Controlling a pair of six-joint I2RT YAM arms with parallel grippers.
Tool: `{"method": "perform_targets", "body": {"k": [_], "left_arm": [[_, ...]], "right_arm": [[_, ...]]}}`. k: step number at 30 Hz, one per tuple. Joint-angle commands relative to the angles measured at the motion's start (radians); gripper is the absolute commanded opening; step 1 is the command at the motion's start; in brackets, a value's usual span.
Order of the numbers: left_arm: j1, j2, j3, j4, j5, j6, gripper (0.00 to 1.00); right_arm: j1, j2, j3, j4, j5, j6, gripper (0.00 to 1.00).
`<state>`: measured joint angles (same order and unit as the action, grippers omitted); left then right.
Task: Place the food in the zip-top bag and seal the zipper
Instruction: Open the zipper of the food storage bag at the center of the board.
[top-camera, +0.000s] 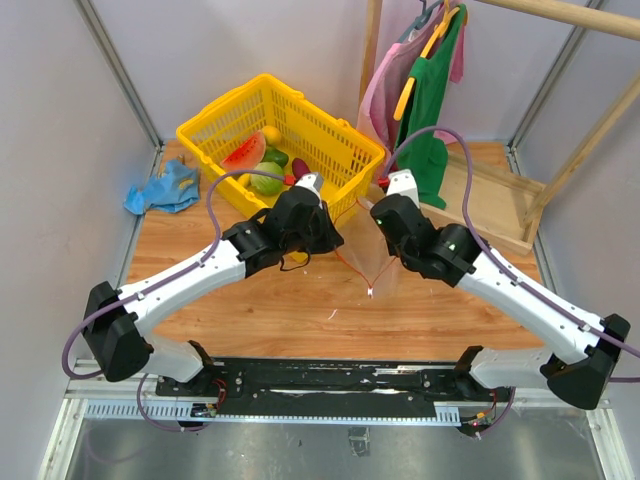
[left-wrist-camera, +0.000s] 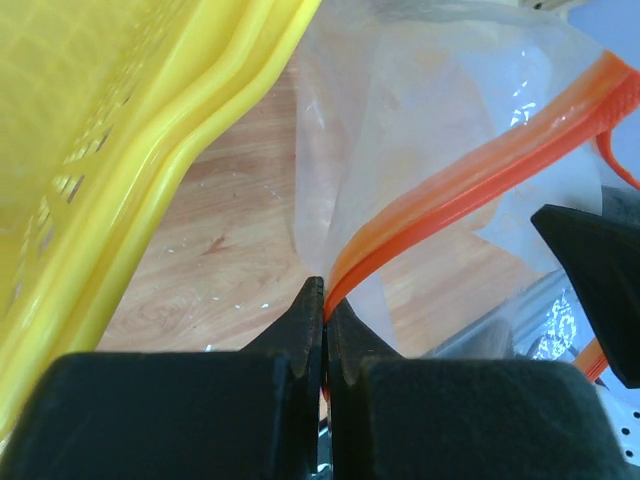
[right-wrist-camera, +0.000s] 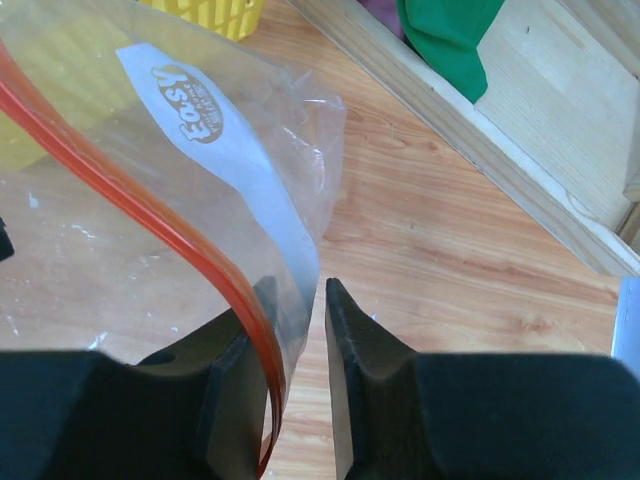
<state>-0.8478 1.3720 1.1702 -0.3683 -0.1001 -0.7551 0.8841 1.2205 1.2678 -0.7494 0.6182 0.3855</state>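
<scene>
Above the wooden tabletop, beside the yellow basket holding the food, the left hand pinches tight the zipper of the zip-top bag. The right hand stands narrowly parted at the bag's edge.

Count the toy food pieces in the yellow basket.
At least 5, in the basket's left half and middle: yellow fruit, watermelon wedge, small green piece, striped melon, purple piece. The left arm may hide more.
</scene>
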Motion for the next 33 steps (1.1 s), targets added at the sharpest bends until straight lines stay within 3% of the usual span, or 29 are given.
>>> {"method": "perform_targets", "body": {"k": [1, 7, 11, 20, 28, 30, 33], "left_arm": [[-0.004, -0.016, 0.018, -0.037, -0.025, 0.031, 0.0], [-0.004, -0.026, 0.039, -0.137, -0.075, 0.064, 0.0], [-0.004, -0.023, 0.047, -0.191, -0.065, 0.083, 0.0], [-0.004, 0.016, 0.071, -0.124, 0.02, 0.089, 0.02], [-0.004, 0.0, 0.068, 0.002, 0.067, 0.086, 0.34], [-0.004, -0.006, 0.078, 0.011, 0.075, 0.119, 0.44], [0.021, -0.002, 0.118, 0.0, 0.093, 0.167, 0.52]], "right_arm": [[0.011, -0.031, 0.022, -0.088, 0.035, -0.026, 0.22], [-0.074, -0.026, 0.04, -0.156, 0.043, -0.069, 0.01], [-0.129, -0.052, 0.026, -0.14, -0.006, -0.112, 0.01], [-0.132, -0.058, 0.002, -0.013, -0.238, -0.208, 0.01], [-0.132, -0.028, 0.029, -0.017, -0.181, -0.211, 0.01], [-0.132, -0.009, 0.04, -0.033, -0.112, -0.196, 0.01], [-0.132, 0.024, 0.07, -0.078, -0.032, -0.169, 0.01]]}}
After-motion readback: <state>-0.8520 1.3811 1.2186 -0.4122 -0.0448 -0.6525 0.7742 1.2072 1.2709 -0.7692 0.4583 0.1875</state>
